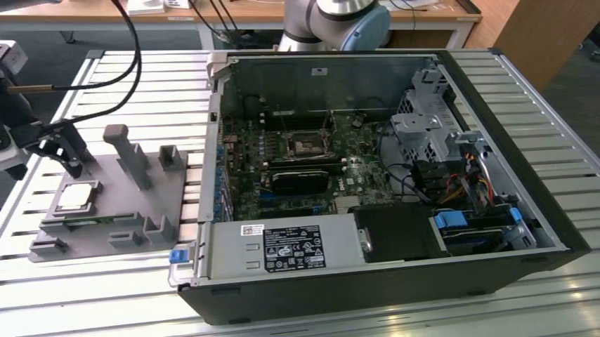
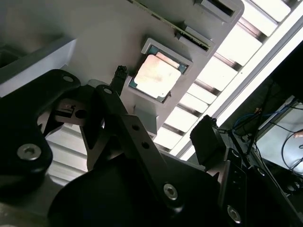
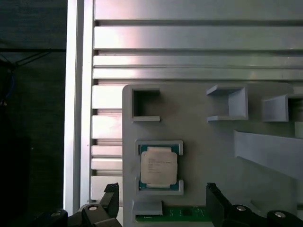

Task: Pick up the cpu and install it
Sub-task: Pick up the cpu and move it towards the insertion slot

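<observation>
Exterior view first: I am hovering my hand (image 1: 64, 163) over the grey fixture plate (image 1: 122, 210), which is lying on the slatted metal surface (image 1: 103, 302) at the exterior view's left of the open computer case (image 1: 525, 182). The cpu (image 1: 75, 196) is lying flat in a shallow square pocket of that plate, silver top facing up, near the plate's edge that is farthest from the case. I am not touching it; my hand is hanging just above it and a little to its far side.

In the first wrist view my two black fingers (image 3: 112, 197) are standing wide apart, so my hand (image 3: 163, 204) is open and gripping nothing. The cpu (image 3: 159, 168) is sitting in line with the gap between them, its green rim showing all round the metal top. A green circuit strip (image 3: 173, 216) is lying in a slot of the plate just beside the cpu's pocket.

In the second wrist view my hand (image 2: 163, 101) is showing the same spread, with the cpu (image 2: 156, 75) lying below and between the fingertips, apart from both.

Inside the case the motherboard (image 1: 361, 168) is lying flat, and its black-framed socket (image 1: 305, 145) is sitting well apart from the cpu. Several upright blocks (image 1: 126, 151) are rising from the plate between the cpu and the case.
</observation>
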`<action>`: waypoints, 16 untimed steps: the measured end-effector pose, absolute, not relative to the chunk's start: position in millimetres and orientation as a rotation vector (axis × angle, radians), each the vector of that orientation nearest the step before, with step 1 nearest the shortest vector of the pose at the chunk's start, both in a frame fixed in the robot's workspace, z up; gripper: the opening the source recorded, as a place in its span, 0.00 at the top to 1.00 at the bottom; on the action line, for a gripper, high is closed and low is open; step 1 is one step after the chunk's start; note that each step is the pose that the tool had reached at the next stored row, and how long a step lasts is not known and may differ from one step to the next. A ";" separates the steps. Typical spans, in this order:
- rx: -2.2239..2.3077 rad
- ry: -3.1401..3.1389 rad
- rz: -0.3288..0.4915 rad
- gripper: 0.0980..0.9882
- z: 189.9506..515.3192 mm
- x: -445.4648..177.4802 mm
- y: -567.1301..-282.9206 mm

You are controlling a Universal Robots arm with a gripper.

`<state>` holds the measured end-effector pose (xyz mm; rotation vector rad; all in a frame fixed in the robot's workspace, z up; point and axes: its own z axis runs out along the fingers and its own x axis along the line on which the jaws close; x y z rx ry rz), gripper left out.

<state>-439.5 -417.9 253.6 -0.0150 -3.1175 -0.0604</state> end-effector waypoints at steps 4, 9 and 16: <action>-0.015 -3.118 -0.060 0.19 246.3 -439.5 -417.9; 0.017 -3.117 -0.060 0.19 237.2 -439.9 -417.9; 0.020 -3.117 -0.060 0.19 224.6 -440.2 -417.9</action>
